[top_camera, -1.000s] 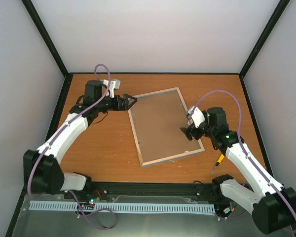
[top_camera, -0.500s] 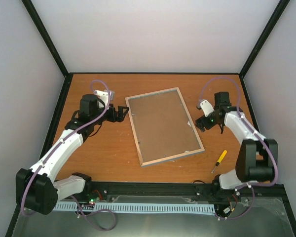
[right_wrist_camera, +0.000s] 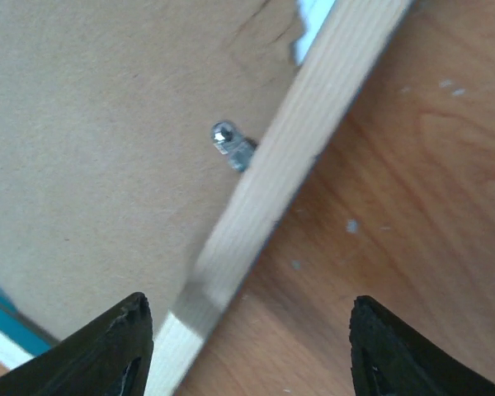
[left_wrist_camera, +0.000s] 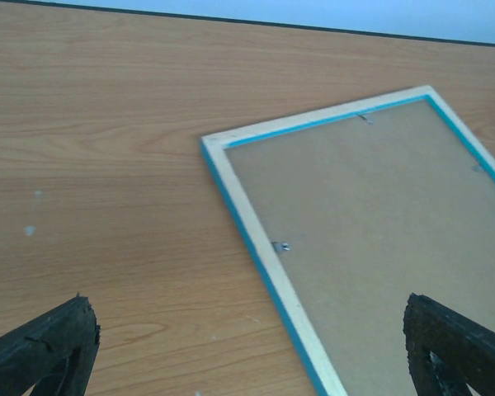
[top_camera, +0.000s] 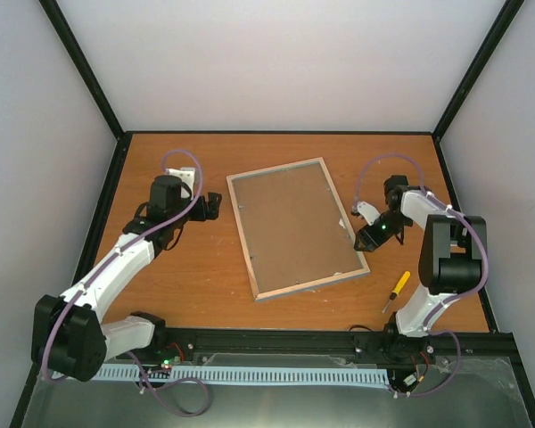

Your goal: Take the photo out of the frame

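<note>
Two arms flank the work, so start at your left: the left gripper (top_camera: 216, 203) hangs over the bare table (top_camera: 178, 267) with its fingers spread wide and nothing between them, near the frame (top_camera: 242, 236) but apart from it. A second ago it was high above the frame's far left corner; it has since drawn back. The frame lies flat in the middle of the table, turned a little off square and back side up. You see a pale wood rail with a thin light-blue line along its inner edge, and it has not shifted. Inside it sits the plain brown backing board (top_camera: 294, 227), held by small metal tabs (left_wrist_camera: 280, 246) at the rail. The board covers whatever lies under it, so the photo is hidden from you. At the frame's right rail, the right gripper (right_wrist_camera: 247, 330) has its jaws apart, with the wood rail running up between them close to one finger and not pinched, and another tab (right_wrist_camera: 233, 144) just beyond. That arm has swung round from the near side and now reaches the rail from the far right. The yellow-handled screwdriver (top_camera: 397, 290) lies on the table, beside the frame's near right corner.
</note>
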You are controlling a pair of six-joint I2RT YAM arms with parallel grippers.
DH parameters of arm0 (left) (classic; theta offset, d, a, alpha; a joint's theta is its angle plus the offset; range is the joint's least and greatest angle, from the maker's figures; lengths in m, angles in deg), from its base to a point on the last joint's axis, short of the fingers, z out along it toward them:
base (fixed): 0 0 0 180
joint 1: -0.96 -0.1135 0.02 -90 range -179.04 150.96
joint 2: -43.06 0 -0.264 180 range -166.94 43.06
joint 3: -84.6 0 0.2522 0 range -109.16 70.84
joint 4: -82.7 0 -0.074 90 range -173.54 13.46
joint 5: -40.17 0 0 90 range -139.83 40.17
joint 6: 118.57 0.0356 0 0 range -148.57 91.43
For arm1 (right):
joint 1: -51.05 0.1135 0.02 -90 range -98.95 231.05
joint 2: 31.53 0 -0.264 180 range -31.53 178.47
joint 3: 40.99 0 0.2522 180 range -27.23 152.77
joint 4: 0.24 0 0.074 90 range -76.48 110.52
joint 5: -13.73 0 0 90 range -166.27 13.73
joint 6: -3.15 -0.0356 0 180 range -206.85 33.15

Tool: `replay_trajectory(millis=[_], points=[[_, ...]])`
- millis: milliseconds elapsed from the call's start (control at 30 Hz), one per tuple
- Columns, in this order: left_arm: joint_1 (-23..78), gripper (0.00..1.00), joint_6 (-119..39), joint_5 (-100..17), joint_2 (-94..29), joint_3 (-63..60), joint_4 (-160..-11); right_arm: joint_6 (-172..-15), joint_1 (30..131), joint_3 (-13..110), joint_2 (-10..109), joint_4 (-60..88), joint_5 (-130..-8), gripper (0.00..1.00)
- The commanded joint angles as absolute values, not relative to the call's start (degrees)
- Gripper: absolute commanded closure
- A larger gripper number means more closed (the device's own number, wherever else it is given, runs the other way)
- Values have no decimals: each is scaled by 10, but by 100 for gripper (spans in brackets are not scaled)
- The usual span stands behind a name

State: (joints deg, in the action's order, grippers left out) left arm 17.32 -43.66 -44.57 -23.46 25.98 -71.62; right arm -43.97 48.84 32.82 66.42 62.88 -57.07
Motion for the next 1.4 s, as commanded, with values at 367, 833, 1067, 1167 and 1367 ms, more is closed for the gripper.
replay_trajectory(millis=[367,833,1067,1167,1367], points=[[170,0,-468,-558,-190,245,-708,-354,563,299,647,726,-455,52],[168,0,-435,-498,-233,206,-664,-352,465,310,527,755,-618,36],[167,0,-441,-518,-230,200,-661,-357,368,293,496,763,-686,36],[168,0,-433,-507,-219,209,-678,-359,336,293,492,773,-715,33],[167,0,-428,-498,-190,228,-692,-322,297,277,502,829,-750,19]])
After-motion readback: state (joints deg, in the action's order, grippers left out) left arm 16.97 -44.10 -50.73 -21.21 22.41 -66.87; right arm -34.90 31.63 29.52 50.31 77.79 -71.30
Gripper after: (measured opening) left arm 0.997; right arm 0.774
